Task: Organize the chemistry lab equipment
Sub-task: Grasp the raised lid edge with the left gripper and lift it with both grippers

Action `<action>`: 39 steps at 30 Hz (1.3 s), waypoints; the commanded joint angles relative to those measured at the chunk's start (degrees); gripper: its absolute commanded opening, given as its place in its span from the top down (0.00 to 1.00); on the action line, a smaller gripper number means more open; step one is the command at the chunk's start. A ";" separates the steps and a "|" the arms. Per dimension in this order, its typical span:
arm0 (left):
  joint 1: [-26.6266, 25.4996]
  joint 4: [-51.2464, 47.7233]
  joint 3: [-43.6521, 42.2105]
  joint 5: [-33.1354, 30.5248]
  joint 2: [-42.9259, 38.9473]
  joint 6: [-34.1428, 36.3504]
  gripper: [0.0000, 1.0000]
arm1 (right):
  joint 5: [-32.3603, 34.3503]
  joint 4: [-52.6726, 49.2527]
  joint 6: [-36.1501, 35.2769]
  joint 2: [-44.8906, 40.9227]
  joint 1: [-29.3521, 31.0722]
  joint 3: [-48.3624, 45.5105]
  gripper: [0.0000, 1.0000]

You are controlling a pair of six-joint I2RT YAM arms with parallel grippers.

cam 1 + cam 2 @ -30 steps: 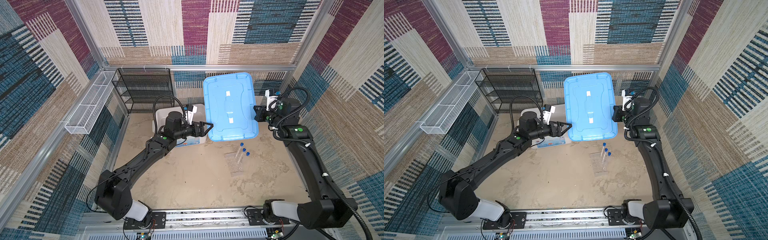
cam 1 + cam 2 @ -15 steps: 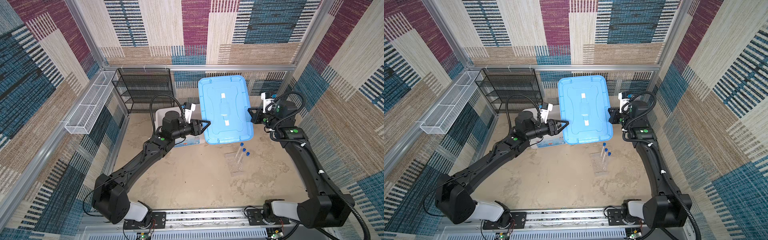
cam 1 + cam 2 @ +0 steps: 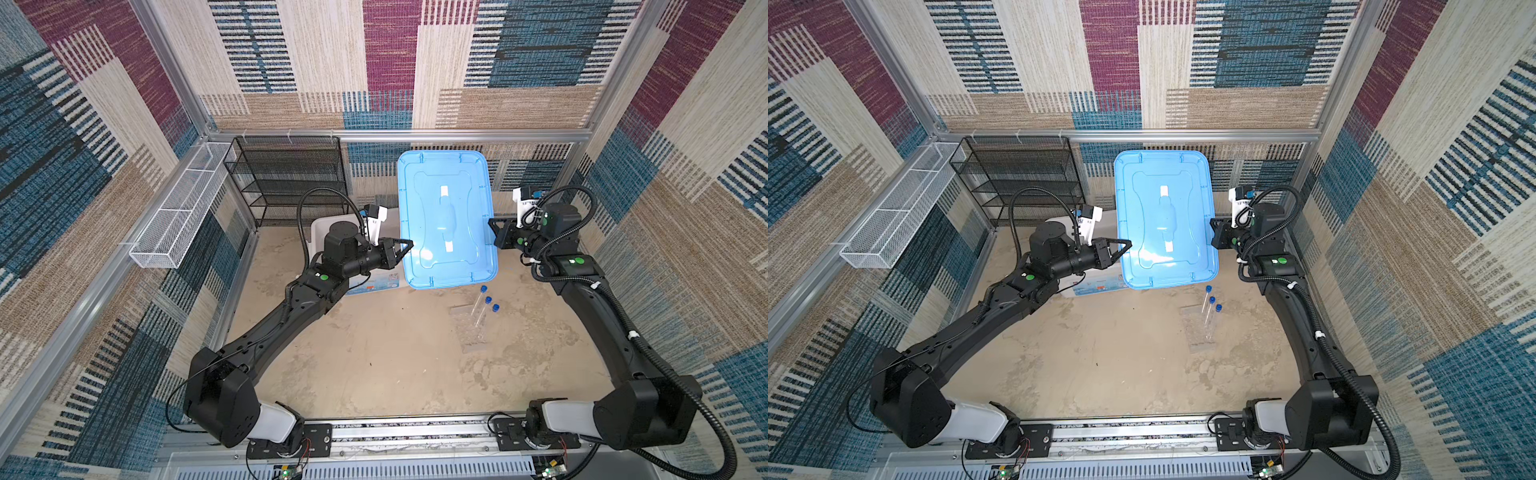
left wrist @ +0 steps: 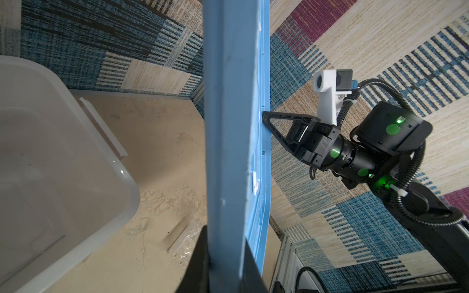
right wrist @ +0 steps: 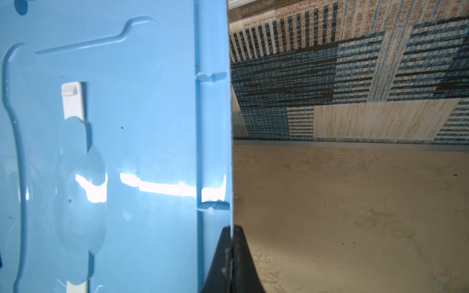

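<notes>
Blue is dominating the scene: the light-blue plastic lid (image 3: 446, 216) (image 3: 1167, 216), a glossy rounded rectangle with a raised rim and a recessed centre panel, is hanging in the air between the two pincers. The left gripper (image 3: 405, 246) (image 3: 1125, 246) is pinching one long edge, its black triangular fingers drawn narrow on the rim. In the left wrist view the rim (image 4: 228, 126) is running straight between them. The right gripper (image 3: 492, 232) (image 3: 1212, 235) (image 5: 231, 241) is clamping the opposite long edge, its jaws almost meeting with only the thin rim (image 5: 213, 142) between them.

Beneath the left gripper's wrist, a translucent white plastic box (image 3: 328, 222) (image 4: 50, 152) with smooth rounded corners is sitting open. Beyond that gripper, a black wire-mesh shelf (image 3: 286, 178) is standing against the woven wall.

Three clear blue-capped test tubes (image 3: 484, 303) (image 3: 1210, 309) are lying side by side on a crinkled clear plastic sheet (image 3: 469, 328) on the sandy beige floor (image 3: 374, 353). They are lying below the right gripper, toward its arm's base and well apart from both pincers.

A second ago the left gripper's fingers were spread wide beside the lid's near corner; now they are closed on the edge at about the same place. The lid has swung straighter and shifted toward the left gripper's side, the right gripper is still holding on, and the tubes are lying where they were.
</notes>
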 commanded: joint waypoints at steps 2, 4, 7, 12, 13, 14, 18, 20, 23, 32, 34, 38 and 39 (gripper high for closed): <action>0.20 -0.11 0.28 0.30 -0.62 0.44 0.93 | -2.86 2.73 0.16 0.76 1.45 0.57 0.82; 0.44 -1.27 0.38 -0.56 -0.99 0.65 0.94 | -3.03 2.82 0.33 1.03 1.89 0.68 0.65; 1.61 -3.16 0.49 -1.85 -2.12 1.29 0.95 | -3.07 3.15 0.99 1.14 2.14 0.77 0.39; 5.04 -12.81 4.59 -6.27 -5.45 7.63 0.95 | -3.90 4.97 2.16 0.54 2.62 0.82 0.31; 5.62 -17.86 6.82 -9.21 -6.10 10.68 0.96 | -4.33 5.49 2.41 0.52 2.76 0.90 0.31; 6.02 -23.28 9.27 -12.44 -6.50 14.02 0.96 | -4.75 5.99 2.59 0.58 2.87 1.07 0.31; 7.17 -37.44 17.33 -24.61 -7.68 25.55 0.96 | -5.88 8.11 2.81 1.32 3.88 1.83 0.30; 8.29 -42.66 21.08 -29.25 -7.81 29.50 0.96 | -6.62 9.89 2.81 1.91 4.59 2.25 0.30; 9.02 -47.48 25.09 -37.22 -7.53 35.25 0.96 | -8.31 11.47 2.71 4.03 5.55 3.93 0.30; 8.87 -51.37 31.01 -51.01 -5.92 50.55 0.96 | -10.34 12.56 1.18 11.98 9.73 11.79 0.30; 8.20 -51.40 31.74 -53.23 -4.84 53.23 0.96 | -10.55 12.80 1.32 13.38 10.50 12.74 0.30; 6.40 -51.13 31.74 -57.43 -2.89 59.59 0.96 | -12.59 15.21 3.60 15.13 11.41 12.98 0.30; 5.72 -50.77 31.48 -58.24 -2.38 61.36 0.96 | -13.21 16.04 5.07 15.60 11.48 13.00 0.30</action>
